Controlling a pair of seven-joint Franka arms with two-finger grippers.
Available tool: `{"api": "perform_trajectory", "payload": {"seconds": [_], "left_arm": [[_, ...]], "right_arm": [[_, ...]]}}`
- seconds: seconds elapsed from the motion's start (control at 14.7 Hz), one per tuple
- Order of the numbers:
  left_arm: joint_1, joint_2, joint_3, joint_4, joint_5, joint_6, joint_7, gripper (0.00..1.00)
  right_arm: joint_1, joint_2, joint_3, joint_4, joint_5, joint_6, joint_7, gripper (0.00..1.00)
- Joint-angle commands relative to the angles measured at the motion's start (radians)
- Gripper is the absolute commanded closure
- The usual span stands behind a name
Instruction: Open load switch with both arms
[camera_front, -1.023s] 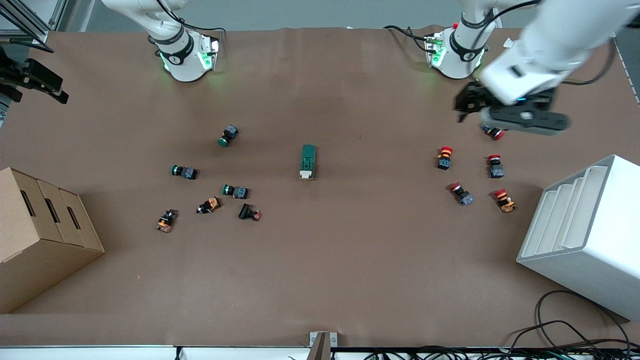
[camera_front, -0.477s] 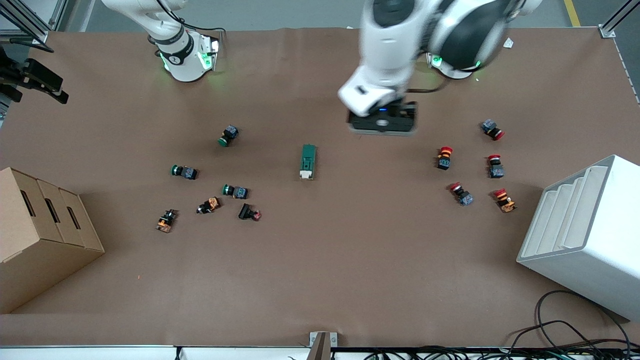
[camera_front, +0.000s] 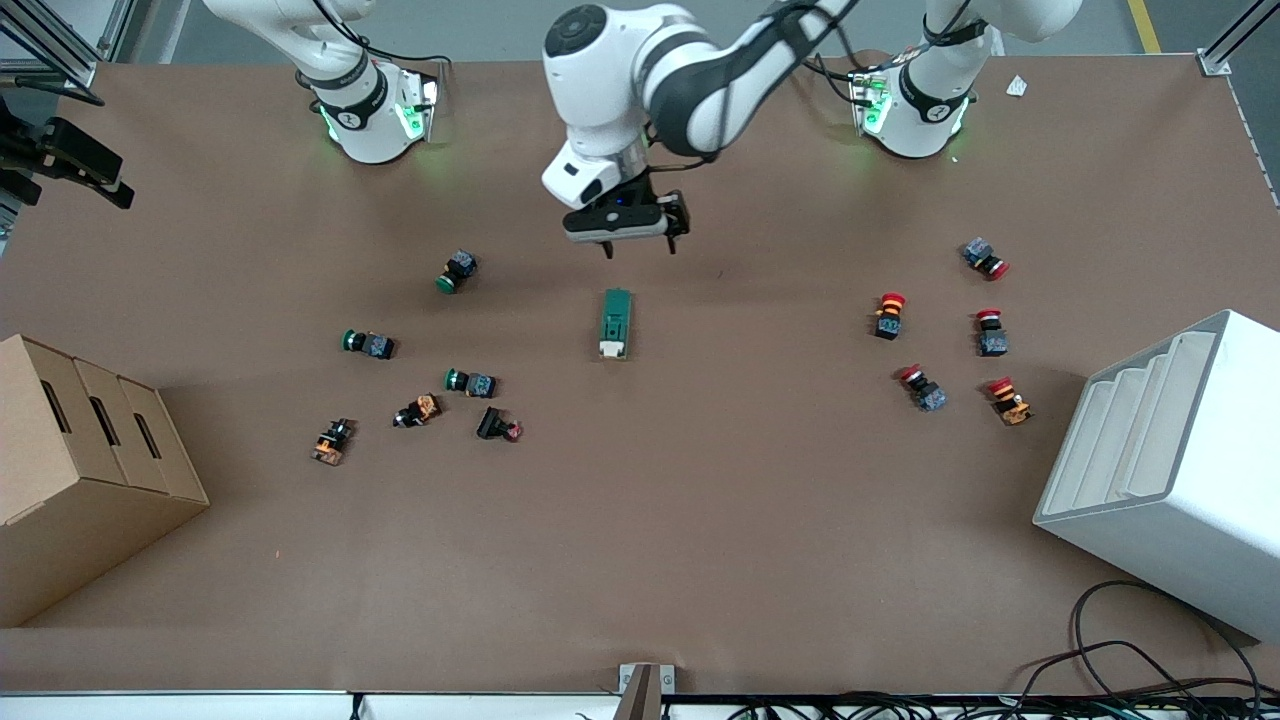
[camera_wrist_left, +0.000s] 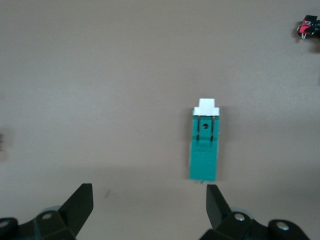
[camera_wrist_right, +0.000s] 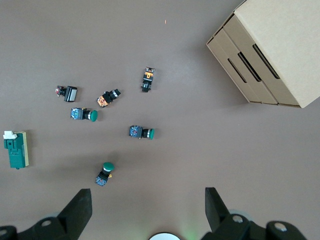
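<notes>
The left hand (camera_front: 640, 243) hangs over bare desk (camera_front: 700, 520) near the middle, its 2 fingers spread apart and holding nothing. Its arm reaches in from the base at the left arm's end, so although the hand shows mid-desk, it is the left one. In the left wrist view both fingertips (camera_wrist_left: 80, 202) frame empty brown surface.

Outward from that hand, the switch (camera_front: 616, 323) lies flat on the desk, a little nearer the front camera than the spot under the hand and a shade toward the right arm's end. In the left wrist view the switch (camera_wrist_left: 205, 145) sits ahead of the fingers, closer to one fingertip than the other, not centred in the gap. Its long axis runs toward and away from the front camera, and the line between the 2 fingertips crosses that axis, so the fingers look set to close on the long sides once the hand is centred and lowered. The white toggle (camera_front: 612, 348) is at the end nearer the front camera, the end away from the hand.

The right hand (camera_wrist_right: 147, 210) is at the left edge of the front view; its wrist view looks down from high up, fingers spread and empty, with the switch (camera_wrist_right: 16, 149) well off to one edge. That arm waits. By my reading the left hand is far nearer and should take the body first, leaving the toggle end open for the right.
</notes>
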Motion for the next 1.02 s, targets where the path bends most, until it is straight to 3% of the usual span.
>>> {"api": "perform_trajectory", "payload": {"seconds": [0.0,0.34,0.48,0.95], "left_arm": [[-0.064,0.071,0.005,0.005,0.132,0.05,-0.151,0.0],[-0.167,0.182,0.002,-0.018,0.486,0.099,-0.536,0.01],[-0.185,0.21,0.0,-0.053,0.637,0.113,-0.691,0.01],[-0.202,0.279,0.002,-0.156,1.109,0.119,-1.101,0.01]], "right_arm": [[-0.004,0.007,-0.005,0.005,0.003,-0.027,-0.007,0.0],[-0.018,0.154,-0.01,0.023,-0.002,-0.018,-0.009,0.0],[-0.008,0.159,-0.008,0.011,-0.002,-0.013,0.014,0.0],[0.159,0.257,-0.002,-0.003,0.029,0.058,0.54,0.0]]}}
